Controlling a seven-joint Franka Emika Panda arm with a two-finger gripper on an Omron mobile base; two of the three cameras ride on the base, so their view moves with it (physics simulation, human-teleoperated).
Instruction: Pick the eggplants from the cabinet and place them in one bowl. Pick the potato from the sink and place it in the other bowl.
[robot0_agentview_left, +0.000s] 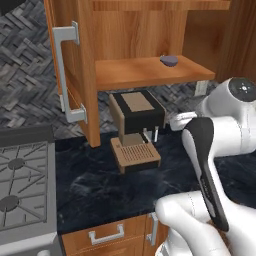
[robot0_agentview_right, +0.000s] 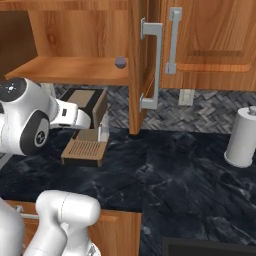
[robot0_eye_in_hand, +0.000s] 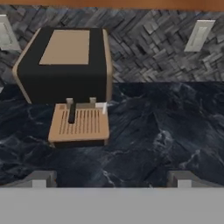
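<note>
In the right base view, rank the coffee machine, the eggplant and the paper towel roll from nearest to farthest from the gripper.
1. Coffee machine, right in front of the open gripper.
2. Eggplant, above on the cabinet shelf.
3. Paper towel roll, far right on the counter.

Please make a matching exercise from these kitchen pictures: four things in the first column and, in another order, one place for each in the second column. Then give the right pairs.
Things:
1. eggplant
2. coffee machine
3. paper towel roll
4. stove

Places:
A. on the dark counter, under the cabinet shelf
B. at the far left of the counter in the left base view
C. on the shelf of the open wooden cabinet
D. upright on the counter, far right in the right base view

Pairs: 1-C, 2-A, 3-D, 4-B
</note>
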